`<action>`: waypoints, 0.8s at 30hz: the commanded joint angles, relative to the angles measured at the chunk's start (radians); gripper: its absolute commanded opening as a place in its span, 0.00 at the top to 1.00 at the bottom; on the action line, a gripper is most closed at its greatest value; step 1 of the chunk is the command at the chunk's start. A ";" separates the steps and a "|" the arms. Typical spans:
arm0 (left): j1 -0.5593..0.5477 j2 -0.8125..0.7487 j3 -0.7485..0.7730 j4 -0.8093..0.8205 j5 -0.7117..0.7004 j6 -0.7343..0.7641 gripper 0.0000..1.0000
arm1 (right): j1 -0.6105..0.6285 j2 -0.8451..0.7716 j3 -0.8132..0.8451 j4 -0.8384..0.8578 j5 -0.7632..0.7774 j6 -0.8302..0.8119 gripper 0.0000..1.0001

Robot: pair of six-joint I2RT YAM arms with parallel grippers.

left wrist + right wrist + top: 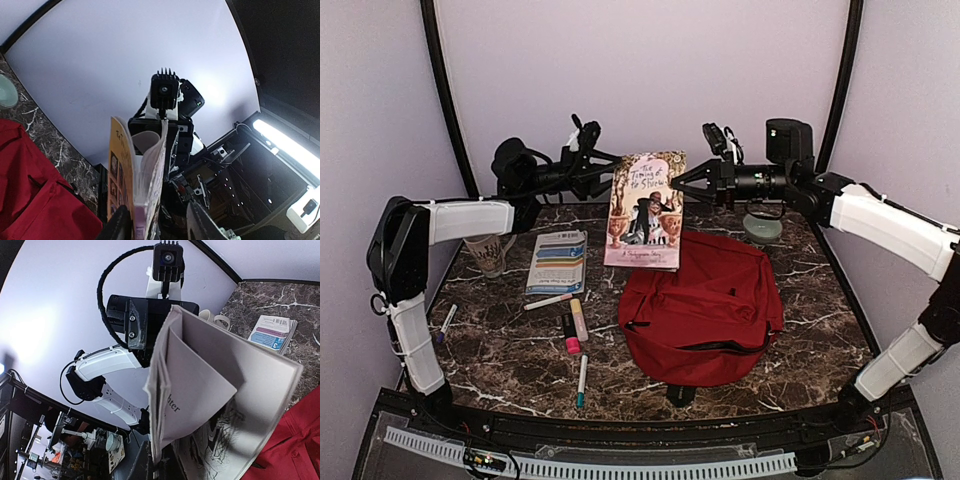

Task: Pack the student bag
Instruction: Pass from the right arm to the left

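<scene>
The red student bag [700, 310] lies on the marble table right of centre, its zip slit facing the front. It also shows in the left wrist view [30, 200] and the right wrist view [295, 440]. A paperback, "The Taming of the Shrew" [645, 210], hangs upright in the air above the bag's far edge. My right gripper [680, 185] is shut on its right edge, the pages fanning out above the jaws [162, 467]. My left gripper [610, 178] is open at its left edge. In the left wrist view the book [145, 175] rests beside one finger [117, 225], clear of the other.
A blue booklet [557, 262] lies left of the bag, with several markers [572, 330] in front of it. A mug [485, 252] stands at the far left. A pale green bowl [762, 228] sits behind the bag on the right.
</scene>
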 commanded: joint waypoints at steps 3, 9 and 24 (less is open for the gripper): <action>-0.045 0.019 0.082 0.211 0.104 -0.149 0.63 | -0.001 -0.004 0.010 0.053 0.057 0.013 1.00; -0.076 0.010 0.086 -0.006 0.146 -0.022 0.83 | -0.001 -0.031 0.004 -0.053 0.120 -0.032 1.00; -0.110 -0.083 0.073 -0.427 -0.083 0.163 1.00 | -0.061 -0.056 0.043 -0.321 0.232 -0.094 0.42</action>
